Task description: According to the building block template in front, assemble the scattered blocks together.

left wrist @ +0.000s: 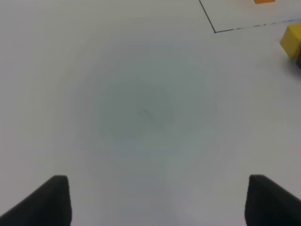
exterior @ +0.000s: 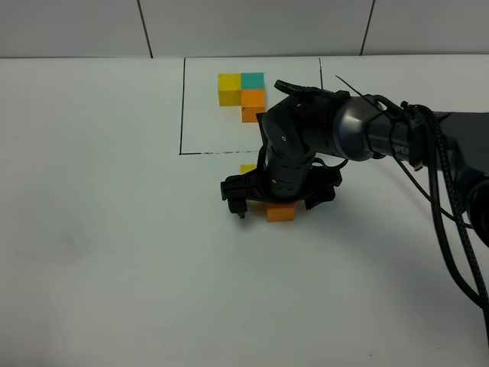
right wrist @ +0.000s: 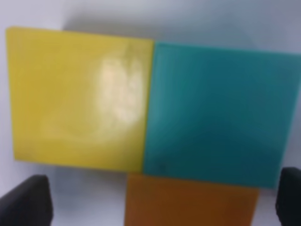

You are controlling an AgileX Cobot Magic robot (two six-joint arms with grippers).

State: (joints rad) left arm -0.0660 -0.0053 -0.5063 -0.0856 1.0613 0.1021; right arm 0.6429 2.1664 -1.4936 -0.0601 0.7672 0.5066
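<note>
The building block template (exterior: 241,89), an L of yellow, teal and orange cubes, sits inside a black drawn border (exterior: 182,107) at the table's far side. In front of it my right gripper (exterior: 279,197) hangs open over the assembled blocks. From above only the orange cube (exterior: 280,212) and a sliver of the yellow cube (exterior: 247,168) show; the arm hides the teal one. The right wrist view shows the yellow cube (right wrist: 77,96) and teal cube (right wrist: 216,110) side by side, the orange cube (right wrist: 188,200) against the teal, right gripper (right wrist: 157,202) spread wide. My left gripper (left wrist: 157,200) is open over bare table.
The white table (exterior: 99,252) stretches left and toward the front. The right arm's cables (exterior: 451,206) trail along the right side. In the left wrist view, a yellow cube (left wrist: 292,40) and a corner of the black border line (left wrist: 254,27) lie off to one side.
</note>
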